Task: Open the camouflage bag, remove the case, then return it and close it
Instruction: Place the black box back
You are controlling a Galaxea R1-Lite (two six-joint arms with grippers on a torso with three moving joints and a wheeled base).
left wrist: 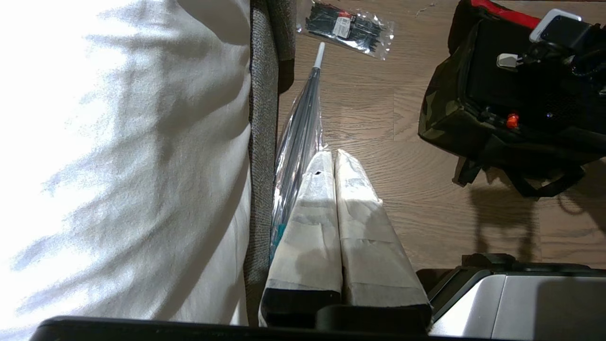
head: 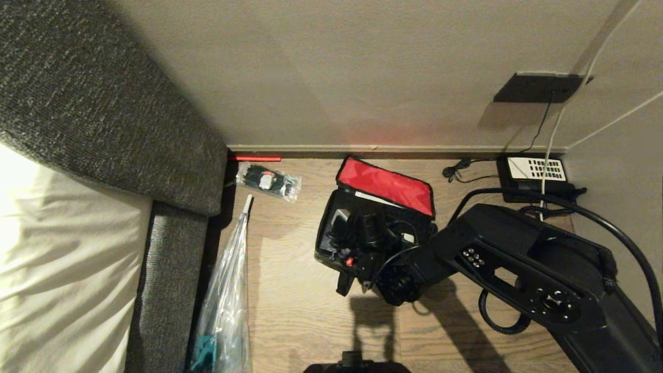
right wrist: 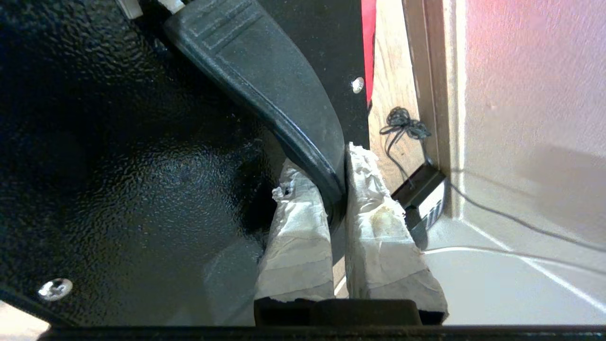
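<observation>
Gripping the black handle of the case, the right gripper has its two taped fingers pinched on either side of the handle's curved end. The case sits inside the camouflage bag, which stands open on the wooden floor near the wall, its red-lined lid tipped back. The left gripper hangs parked beside the bed's edge, its wrapped fingers pressed together on nothing. A clear packet of black items lies well apart from the bag, and a telephone sits in the corner.
</observation>
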